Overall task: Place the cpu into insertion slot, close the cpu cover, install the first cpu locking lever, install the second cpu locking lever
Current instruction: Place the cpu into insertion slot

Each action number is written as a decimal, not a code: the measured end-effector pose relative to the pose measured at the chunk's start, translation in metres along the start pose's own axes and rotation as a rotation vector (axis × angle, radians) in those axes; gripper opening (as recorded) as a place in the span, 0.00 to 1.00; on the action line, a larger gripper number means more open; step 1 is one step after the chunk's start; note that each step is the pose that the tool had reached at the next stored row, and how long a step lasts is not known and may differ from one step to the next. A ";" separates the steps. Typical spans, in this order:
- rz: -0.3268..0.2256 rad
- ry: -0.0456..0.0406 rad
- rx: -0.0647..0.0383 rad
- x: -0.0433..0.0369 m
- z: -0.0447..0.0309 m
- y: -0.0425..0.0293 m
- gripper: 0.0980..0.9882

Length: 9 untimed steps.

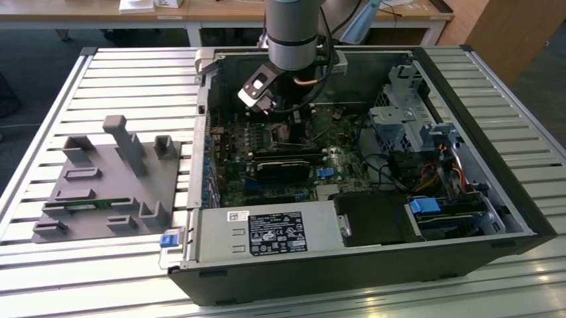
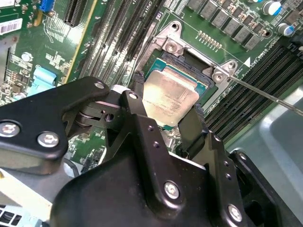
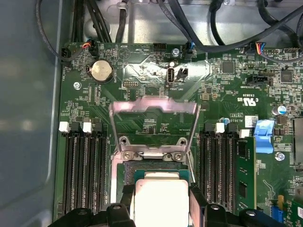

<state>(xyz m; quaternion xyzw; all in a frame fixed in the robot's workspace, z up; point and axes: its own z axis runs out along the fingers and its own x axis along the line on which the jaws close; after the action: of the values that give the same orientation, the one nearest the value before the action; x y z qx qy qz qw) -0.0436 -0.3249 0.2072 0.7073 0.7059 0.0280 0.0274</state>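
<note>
Fingers (image 2: pixel 191 126) of black metal pinch the flat square silver-topped cpu (image 2: pixel 169 97) between them, over the dark metal-rimmed slot (image 2: pixel 189 61); beyond their tips, the thin shiny cover (image 3: pixel 154 105) stands raised.

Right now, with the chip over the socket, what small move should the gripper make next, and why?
Probably ease straight down a little. The gripper grips the chip just over the socket, and the cover stands open, so nothing blocks seating. I cannot tell if it already sits flat.

arm (image 1: pixel 290 23): silver-grey cylinder, black band | cable (image 1: pixel 328 36): black | tool (image 2: pixel 165 106): matte black, angular links | screws (image 2: pixel 171 189): silver
</note>
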 end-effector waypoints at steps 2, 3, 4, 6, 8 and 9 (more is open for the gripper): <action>0.002 0.0000 0.000 0.0013 0.0010 -0.0001 0.50; 0.004 -0.0001 0.000 0.0018 0.0015 -0.0001 0.50; 0.007 -0.0003 0.000 0.0022 0.0020 -0.0001 0.50; 0.008 -0.0005 0.000 0.0024 0.0033 -0.0002 0.50; 0.008 -0.0006 0.000 0.0024 0.0049 -0.0004 0.50; 0.008 -0.0006 0.000 0.0024 0.0057 -0.0004 0.50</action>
<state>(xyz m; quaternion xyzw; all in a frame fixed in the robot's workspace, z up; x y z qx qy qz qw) -0.0436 -0.3225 0.2014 0.7101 0.7030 0.0279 0.0275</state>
